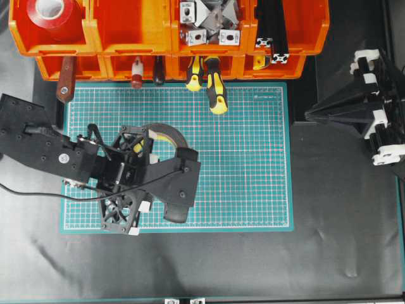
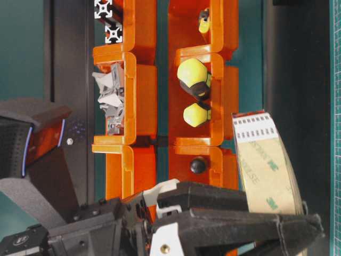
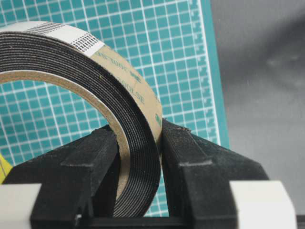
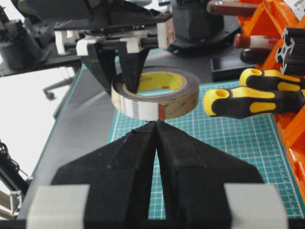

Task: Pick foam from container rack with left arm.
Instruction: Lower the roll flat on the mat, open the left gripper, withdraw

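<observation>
The foam is a black ring-shaped roll with a cream liner. It is out of the container rack and held flat above the green mat. My left gripper is shut on its wall, one finger inside the ring and one outside. The left wrist view shows the foam pinched between the fingers of that gripper. In the right wrist view the foam hangs from the left gripper. My right gripper is shut and empty, off the mat's right edge.
The rack bins hold a red tape roll, metal brackets and black extrusions. Yellow-black screwdrivers and other tool handles stick out of the lower bins over the green cutting mat.
</observation>
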### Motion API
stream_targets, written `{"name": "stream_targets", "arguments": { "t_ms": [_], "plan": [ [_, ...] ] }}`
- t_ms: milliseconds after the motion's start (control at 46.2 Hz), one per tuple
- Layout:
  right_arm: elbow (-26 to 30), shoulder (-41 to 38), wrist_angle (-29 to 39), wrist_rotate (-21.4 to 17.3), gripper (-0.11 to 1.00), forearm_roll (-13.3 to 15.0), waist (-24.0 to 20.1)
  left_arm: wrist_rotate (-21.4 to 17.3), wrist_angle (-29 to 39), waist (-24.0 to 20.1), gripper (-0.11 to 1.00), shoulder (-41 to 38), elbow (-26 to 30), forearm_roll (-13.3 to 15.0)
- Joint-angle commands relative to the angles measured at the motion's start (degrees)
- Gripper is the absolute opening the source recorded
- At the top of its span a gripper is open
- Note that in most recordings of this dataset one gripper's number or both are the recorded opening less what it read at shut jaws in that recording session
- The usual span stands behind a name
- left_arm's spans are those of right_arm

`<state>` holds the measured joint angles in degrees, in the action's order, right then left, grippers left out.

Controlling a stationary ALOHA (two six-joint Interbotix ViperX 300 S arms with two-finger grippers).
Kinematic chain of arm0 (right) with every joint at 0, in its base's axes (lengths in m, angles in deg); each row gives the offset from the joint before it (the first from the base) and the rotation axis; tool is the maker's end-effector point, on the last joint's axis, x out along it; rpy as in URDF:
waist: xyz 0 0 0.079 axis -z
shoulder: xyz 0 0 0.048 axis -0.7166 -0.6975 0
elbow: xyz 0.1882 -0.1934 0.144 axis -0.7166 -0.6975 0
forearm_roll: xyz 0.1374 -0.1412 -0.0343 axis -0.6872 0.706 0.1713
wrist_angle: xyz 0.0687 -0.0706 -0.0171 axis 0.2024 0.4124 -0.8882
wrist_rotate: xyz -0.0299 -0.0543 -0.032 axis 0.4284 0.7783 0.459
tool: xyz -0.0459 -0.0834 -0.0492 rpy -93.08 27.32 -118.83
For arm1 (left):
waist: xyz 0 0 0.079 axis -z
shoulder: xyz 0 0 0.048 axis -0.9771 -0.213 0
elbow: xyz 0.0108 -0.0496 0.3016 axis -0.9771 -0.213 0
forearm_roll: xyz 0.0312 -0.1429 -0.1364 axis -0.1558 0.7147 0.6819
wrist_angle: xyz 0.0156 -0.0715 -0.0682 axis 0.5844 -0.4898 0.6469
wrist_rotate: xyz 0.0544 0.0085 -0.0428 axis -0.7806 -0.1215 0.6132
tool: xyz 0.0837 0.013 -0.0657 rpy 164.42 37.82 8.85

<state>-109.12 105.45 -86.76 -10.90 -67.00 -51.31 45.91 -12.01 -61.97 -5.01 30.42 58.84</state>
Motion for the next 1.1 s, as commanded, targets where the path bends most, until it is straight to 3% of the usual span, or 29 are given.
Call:
{"name": "stream_targets", "arguments": {
  "t_ms": [0, 173, 390, 455, 758, 1082],
  "plan": [
    [1.58, -0.35, -0.62, -0.09, 0.0, -0.18, -0.18, -0.18, 0.09, -0.18, 0.24, 0.88, 1.23, -0.18],
    [1.58, -0.35, -0.62, -0.09, 0.0, -0.09, -0.18, -0.18, 0.26, -1.41, 0.26, 1.14, 0.88, -0.26],
    [1.58, -0.35, -0.62, -0.09, 0.0, -0.09, -0.18, -1.23, 0.44, -1.49, 0.82, 1.23, 0.7, -0.26],
    [1.58, -0.35, -0.62, -0.09, 0.0, -0.09, -0.18, -1.67, 0.44, -1.49, 0.9, 1.23, 0.7, -0.26],
    [1.58, -0.35, -0.62, -0.09, 0.0, -0.09, -0.18, -1.85, 0.18, -1.41, 0.87, 3.25, 0.79, -0.26],
    [1.76, 0.0, -0.62, -0.18, 0.0, -0.09, -0.18, -1.49, -1.23, 0.88, 0.87, 12.66, -0.62, -0.26]
  ]
}}
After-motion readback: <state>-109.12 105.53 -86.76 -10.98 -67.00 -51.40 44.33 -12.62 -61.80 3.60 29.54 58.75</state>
